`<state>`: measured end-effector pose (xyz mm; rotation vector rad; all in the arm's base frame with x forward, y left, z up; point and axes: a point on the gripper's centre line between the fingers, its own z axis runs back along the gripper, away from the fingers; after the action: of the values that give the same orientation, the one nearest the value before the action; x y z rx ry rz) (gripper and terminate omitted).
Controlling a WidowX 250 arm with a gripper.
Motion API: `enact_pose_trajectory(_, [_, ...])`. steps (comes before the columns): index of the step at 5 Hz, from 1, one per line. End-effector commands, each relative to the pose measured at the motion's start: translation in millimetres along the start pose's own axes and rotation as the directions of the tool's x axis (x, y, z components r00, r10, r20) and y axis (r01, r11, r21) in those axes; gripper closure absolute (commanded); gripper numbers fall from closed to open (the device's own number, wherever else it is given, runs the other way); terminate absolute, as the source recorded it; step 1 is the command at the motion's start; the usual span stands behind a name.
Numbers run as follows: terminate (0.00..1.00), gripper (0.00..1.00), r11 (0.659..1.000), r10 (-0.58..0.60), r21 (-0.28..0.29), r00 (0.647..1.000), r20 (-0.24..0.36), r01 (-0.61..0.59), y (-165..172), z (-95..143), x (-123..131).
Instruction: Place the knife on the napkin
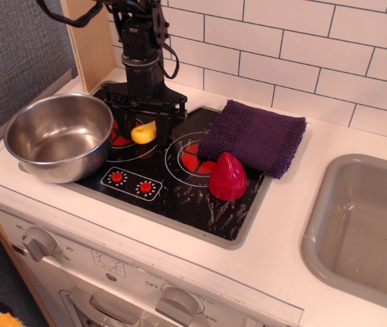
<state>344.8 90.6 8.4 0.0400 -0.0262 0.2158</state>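
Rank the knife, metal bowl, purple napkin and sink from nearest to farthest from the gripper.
1. Knife: between the fingers of the gripper.
2. Metal bowl: just left of it.
3. Napkin: to the right, on the stove's back corner.
4. Sink: far right.

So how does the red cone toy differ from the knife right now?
The red cone stands free on the stove, its edge against the napkin; the knife sits between the fingers of the end effector. The cone is fully visible; of the knife, only the yellow handle shows. The cone looks bulkier than that handle. Both look like smooth plastic toys over the black cooktop.
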Motion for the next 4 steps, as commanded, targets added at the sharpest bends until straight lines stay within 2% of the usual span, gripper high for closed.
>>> enact_pose_trajectory(1, [0.0,1.0,0.999,-0.023,-0.047,0.997,0.076,0.026,1.1,28.1,9.1])
enact_pose_trajectory(2, [0.0,1.0,0.993,-0.091,-0.061,0.979,0.184,0.104,-25.8,69.5,19.2])
enact_pose_trajectory(3, [0.0,1.0,0.982,-0.144,-0.083,0.96,0.239,0.167,-56.1,92.9,19.1])
enact_pose_trajectory(4, [0.0,1.0,0.974,-0.181,-0.096,0.956,0.231,0.207,-82.8,94.6,12.6])
